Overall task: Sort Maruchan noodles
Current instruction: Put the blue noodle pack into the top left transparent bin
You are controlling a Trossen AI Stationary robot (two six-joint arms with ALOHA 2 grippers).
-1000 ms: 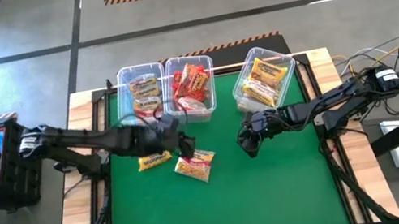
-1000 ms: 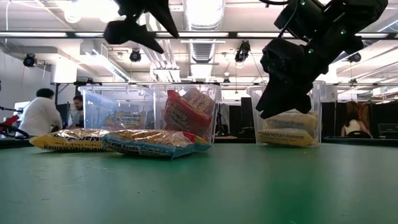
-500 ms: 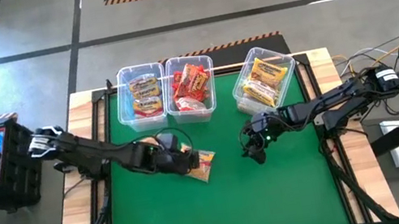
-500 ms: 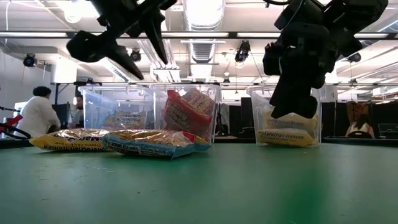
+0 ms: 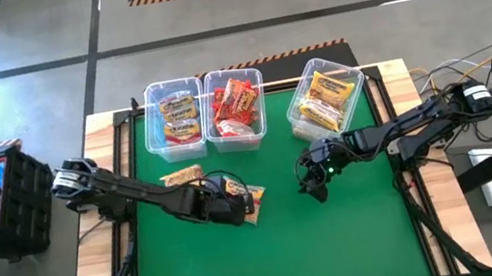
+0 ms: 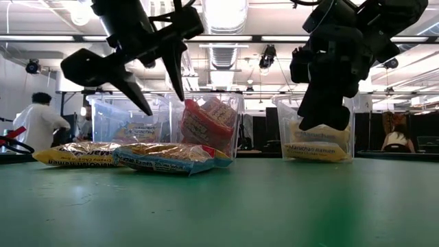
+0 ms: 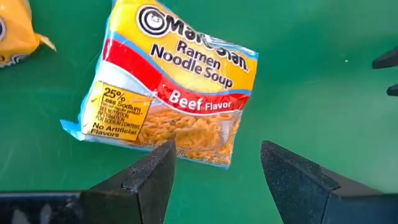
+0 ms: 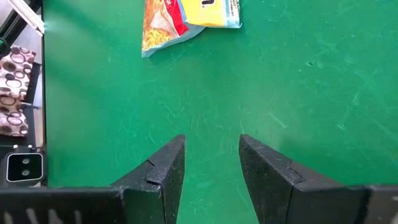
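A Beef-flavor Maruchan packet (image 7: 168,93) lies flat on the green mat (image 5: 346,242), also seen in the high view (image 5: 255,200) and the low view (image 6: 171,158). My left gripper (image 7: 217,149) hangs open just above its near edge, pointing steeply down, one finger on each side and clear of it (image 6: 163,106). A yellow packet (image 5: 182,178) lies on the mat to the left (image 6: 75,154). My right gripper (image 8: 211,142) hovers open over bare mat at centre right (image 5: 314,187), nothing between its fingers.
Three clear bins stand along the far edge, each holding packets: the left bin (image 5: 177,120) and middle bin (image 5: 237,107) side by side, the right bin (image 5: 325,100) set askew. People stand in the room beyond the table (image 6: 38,127).
My left gripper has come down and toward the table's near edge, rolling about its own axis, and now stands over the Beef packet. Its fingers stay open. My right gripper has swung a little at the wrist without shifting place. The packets have not moved.
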